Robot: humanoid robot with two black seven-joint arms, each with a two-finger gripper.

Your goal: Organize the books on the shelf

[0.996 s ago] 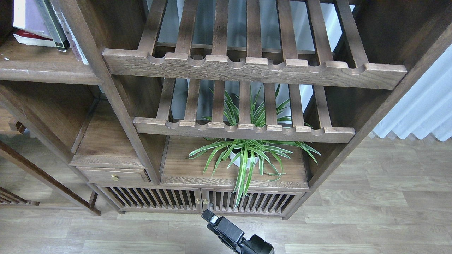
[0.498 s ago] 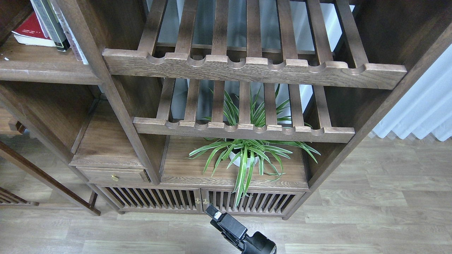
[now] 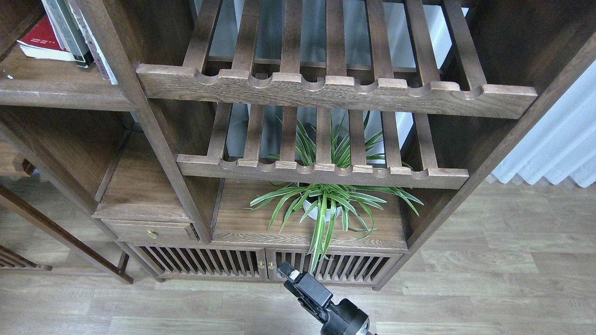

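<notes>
1. The books (image 3: 60,32) sit at the far upper left of the head view, cut off by the picture's edge, on the shelf (image 3: 56,86), a solid dark-brown board with a rounded front edge.
2. A red book (image 3: 39,39) lies flat on the board; a dark-spined volume (image 3: 70,32) leans over it, and a pale one (image 3: 100,56) rests against the bookcase upright (image 3: 139,111).
3. Right of that upright, two slatted racks with scalloped front rails span the bookcase, the upper rack (image 3: 335,88) above the lower rack (image 3: 321,170).
4. Beneath the lower rack, a spider plant (image 3: 326,204) in a white pot (image 3: 321,211) stands on a flat wooden ledge, its leaves trailing over the slatted cabinet doors (image 3: 260,265).
5. A small drawer (image 3: 149,231) with a brass knob sits to the left of the plant's ledge.
6. One black claw (image 3: 291,274) rises from the bottom edge, well apart from the books and in front of the cabinet doors; which arm it belongs to, and whether it is wide or narrow, cannot be told.
7. Pale wood-plank flooring (image 3: 489,279) and a white curtain (image 3: 554,144) fill the right side.
</notes>
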